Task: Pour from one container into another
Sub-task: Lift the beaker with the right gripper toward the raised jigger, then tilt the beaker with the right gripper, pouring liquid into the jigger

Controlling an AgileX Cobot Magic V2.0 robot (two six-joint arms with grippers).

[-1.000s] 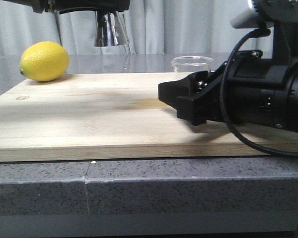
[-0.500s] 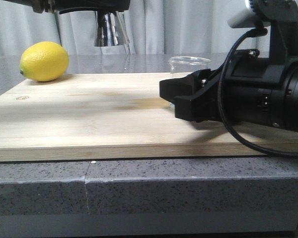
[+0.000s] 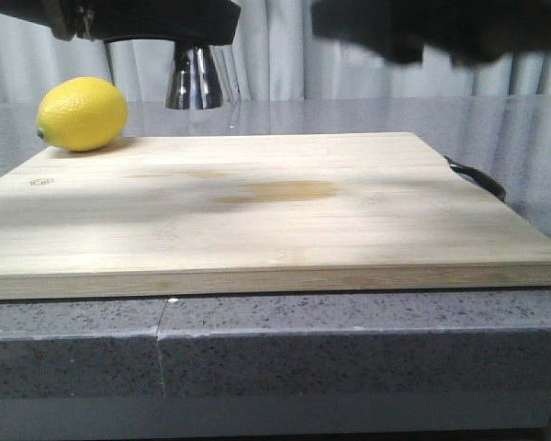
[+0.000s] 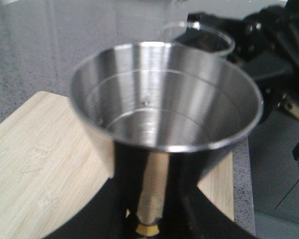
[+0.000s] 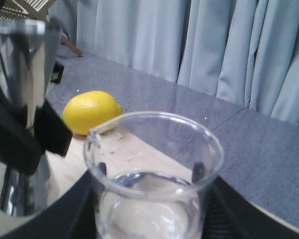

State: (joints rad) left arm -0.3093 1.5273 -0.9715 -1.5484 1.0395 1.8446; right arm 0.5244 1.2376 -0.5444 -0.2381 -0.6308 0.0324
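My left gripper (image 4: 152,211) is shut on the narrow brass waist of the steel jigger (image 4: 164,94), held upright above the board's far left. In the front view only the jigger's lower cone (image 3: 195,78) shows under that gripper (image 3: 156,18). The clear glass beaker (image 5: 154,174) holds some clear liquid and sits upright between the fingers of my right gripper (image 5: 154,204), which is shut on it. From the left wrist, the beaker's rim (image 4: 202,35) shows just behind the jigger's mouth. The right arm (image 3: 422,28) is a dark blur at the top of the front view, and the beaker is out of that view.
A wooden cutting board (image 3: 257,202) covers the grey stone counter, with a black handle (image 3: 477,179) at its right end. A yellow lemon (image 3: 83,113) lies at the board's far left corner. Pale curtains hang behind.
My right arm has risen from the board's right side with the beaker, up to the top of the front view. The jigger has shifted slightly down.
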